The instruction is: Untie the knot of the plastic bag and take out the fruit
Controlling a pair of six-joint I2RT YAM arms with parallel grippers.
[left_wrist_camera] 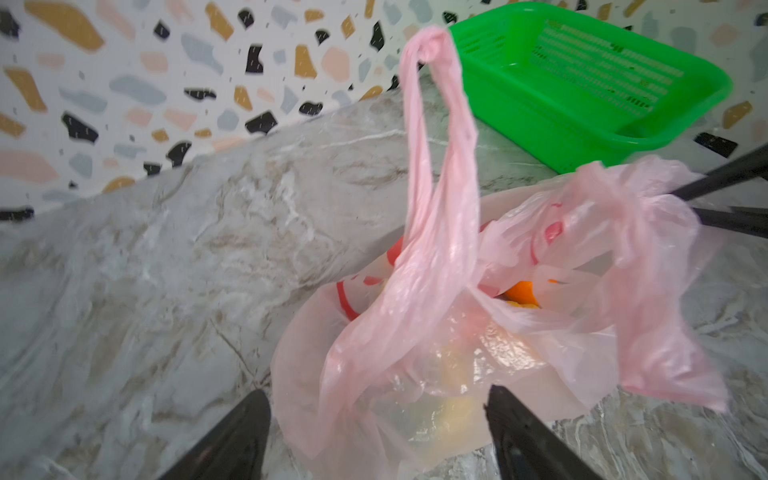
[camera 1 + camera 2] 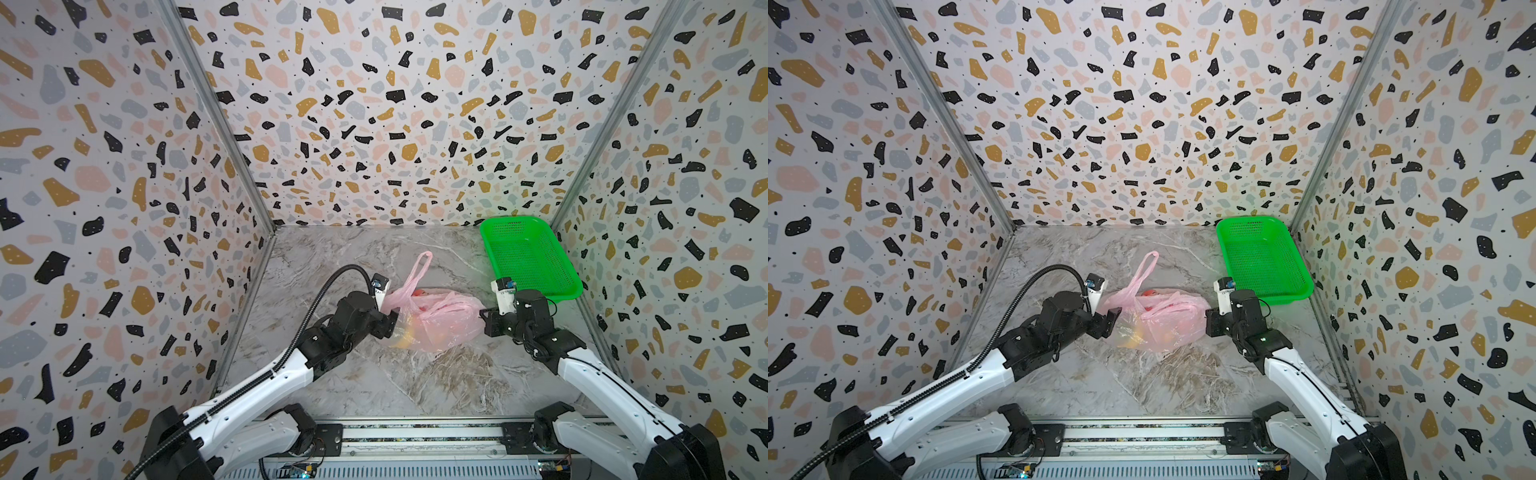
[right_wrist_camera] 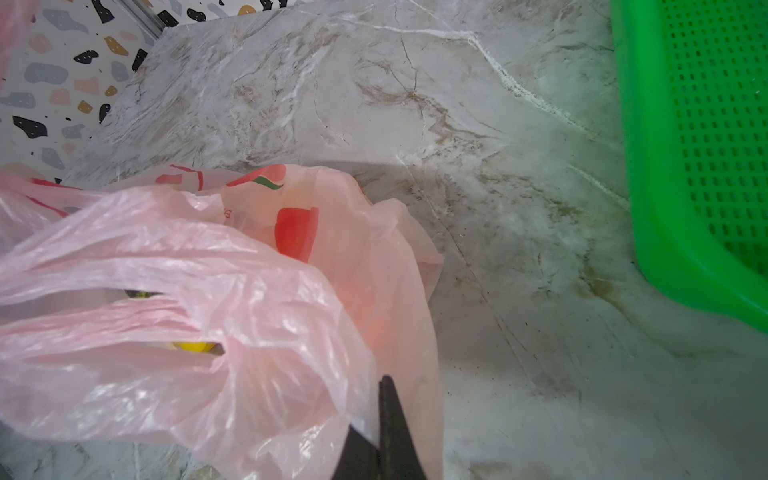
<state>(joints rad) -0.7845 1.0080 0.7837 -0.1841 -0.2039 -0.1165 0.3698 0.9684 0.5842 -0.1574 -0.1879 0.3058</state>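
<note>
Left wrist view showed the plastic bag (image 1: 415, 332) on the table (image 1: 166, 249), limp slippery film; left gripper (image 1: 374, 390) gaped astride it, right gripper (image 3: 384, 395) pinched its edge. The blurred handle loop (image 1: 432, 124) probably offered the surest hold.

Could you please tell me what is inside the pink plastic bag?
Through the translucent pink plastic bag, an orange fruit and a yellow piece show; the film hides the rest.

In a top view, the marble-patterned desk (image 2: 353, 374) is carrying the plastic bag (image 2: 444, 322) at centre and a green basket (image 2: 528, 257) at middle right.
</note>
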